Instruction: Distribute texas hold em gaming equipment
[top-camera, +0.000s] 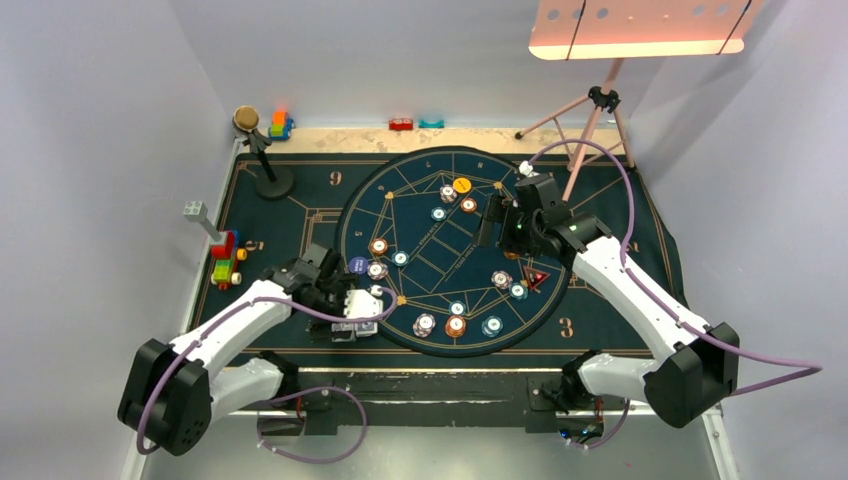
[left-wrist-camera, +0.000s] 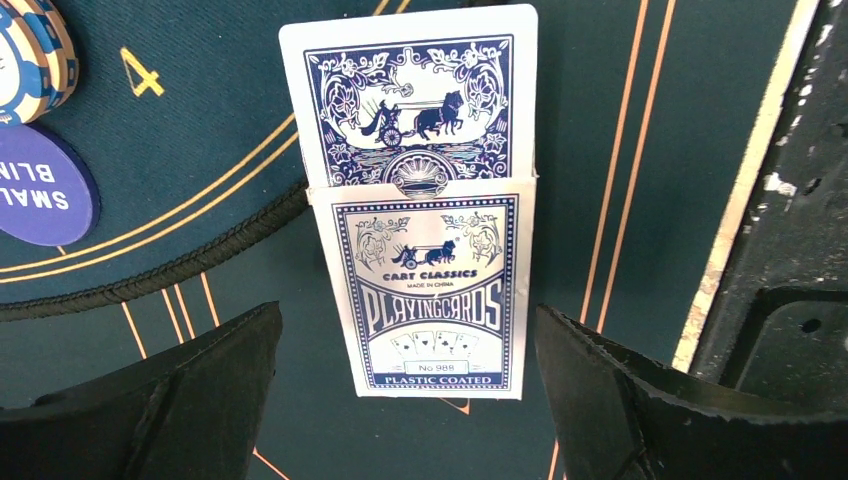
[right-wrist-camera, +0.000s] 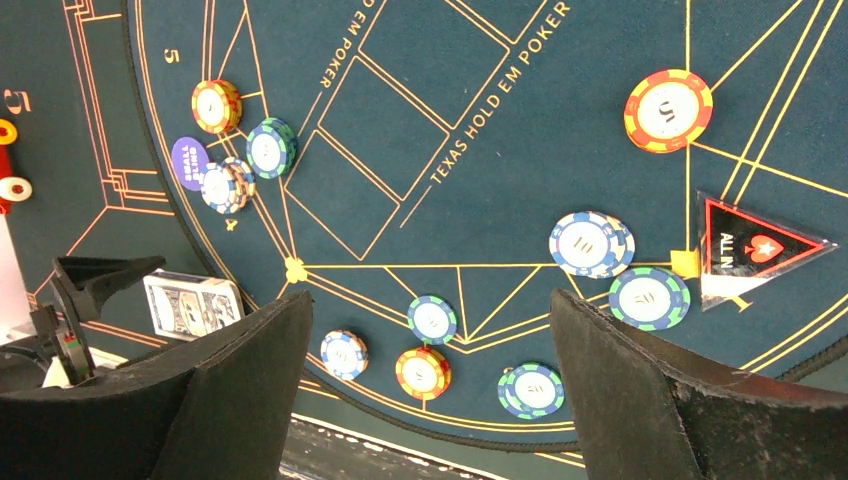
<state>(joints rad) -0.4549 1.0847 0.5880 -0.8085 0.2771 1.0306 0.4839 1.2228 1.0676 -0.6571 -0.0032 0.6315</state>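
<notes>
Bright overhead lamp (top-camera: 640, 28), crisp focus

Card box (left-wrist-camera: 428, 290) (cards (left-wrist-camera: 410, 100) protruding), scattered chips (right-wrist-camera: 668, 110)

A robotics lab cell: bare white walls (top-camera: 100, 120) enclose the table (top-camera: 340, 134), tripod (top-camera: 598, 110) and pink panel (top-camera: 640, 30) behind.

Pale walls (top-camera: 100, 80), pink music stand (top-camera: 640, 28)
</notes>
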